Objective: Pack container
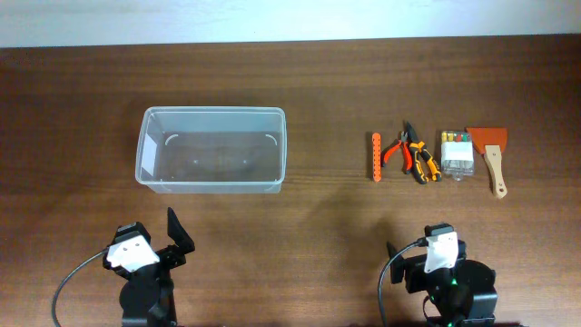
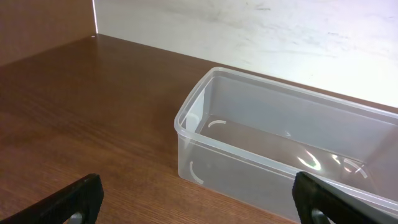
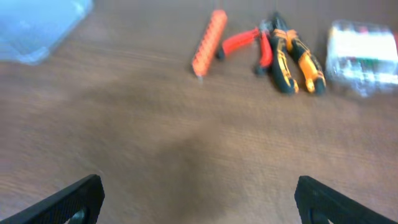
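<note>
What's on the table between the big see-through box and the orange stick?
Nothing. In the overhead view, only bare brown table lies between the container and the orange stick. The right wrist view shows the same bare stretch.

No lettering, label, brand, number or sign is being shown legibly on anything across the dark brown wooden table [image 1: 318, 209].

Looks like a robotics lab bench, not a home. I sit at a brown wood-grain table [image 1: 318, 213] against a plain pale wall [image 2: 280, 31]. Staged in a neat row: clear container [image 1: 211, 150], then hand tools: orange ridged bar [image 1: 376, 157], pliers [image 1: 422, 162], small box of bits [image 1: 457, 154], wooden-handled scraper [image 1: 491, 154].
</note>
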Controlling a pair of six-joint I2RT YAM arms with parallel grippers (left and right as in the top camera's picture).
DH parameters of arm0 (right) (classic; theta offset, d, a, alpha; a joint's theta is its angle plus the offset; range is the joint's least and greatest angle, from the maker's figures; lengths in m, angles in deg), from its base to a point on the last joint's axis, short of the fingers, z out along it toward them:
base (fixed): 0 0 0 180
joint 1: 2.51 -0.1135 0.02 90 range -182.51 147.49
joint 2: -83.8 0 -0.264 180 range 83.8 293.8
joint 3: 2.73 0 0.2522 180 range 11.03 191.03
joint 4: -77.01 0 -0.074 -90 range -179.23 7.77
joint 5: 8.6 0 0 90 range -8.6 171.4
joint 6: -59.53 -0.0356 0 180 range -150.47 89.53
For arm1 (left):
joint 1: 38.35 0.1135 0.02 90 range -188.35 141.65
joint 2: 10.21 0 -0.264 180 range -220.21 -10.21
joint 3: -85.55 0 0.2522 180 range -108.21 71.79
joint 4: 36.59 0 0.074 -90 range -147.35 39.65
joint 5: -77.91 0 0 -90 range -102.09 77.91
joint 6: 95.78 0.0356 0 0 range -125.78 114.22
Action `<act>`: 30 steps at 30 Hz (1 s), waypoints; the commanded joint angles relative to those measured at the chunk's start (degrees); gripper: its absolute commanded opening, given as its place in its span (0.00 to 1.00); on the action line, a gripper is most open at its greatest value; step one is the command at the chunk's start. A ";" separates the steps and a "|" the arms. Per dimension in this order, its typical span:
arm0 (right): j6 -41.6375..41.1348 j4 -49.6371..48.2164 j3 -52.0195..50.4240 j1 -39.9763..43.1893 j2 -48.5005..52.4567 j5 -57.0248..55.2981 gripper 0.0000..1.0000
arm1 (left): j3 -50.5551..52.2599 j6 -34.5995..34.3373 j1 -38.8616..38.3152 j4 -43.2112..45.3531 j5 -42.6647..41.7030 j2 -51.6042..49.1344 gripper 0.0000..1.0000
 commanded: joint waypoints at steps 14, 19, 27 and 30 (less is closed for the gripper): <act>-0.22 -22.45 8.61 0.48 8.61 3.02 0.99 | 0.26 0.50 -0.22 0.09 0.26 0.35 0.99; -0.09 -17.81 28.33 0.33 30.62 -0.07 0.99 | 0.26 0.50 -0.22 0.09 0.26 0.35 0.99; -0.85 6.56 75.69 -2.67 66.93 9.53 0.99 | 0.26 0.50 -0.22 0.09 0.26 0.35 0.99; -1.27 9.64 87.78 -4.81 77.00 19.67 0.99 | 0.26 0.50 -0.22 0.09 0.26 0.35 0.99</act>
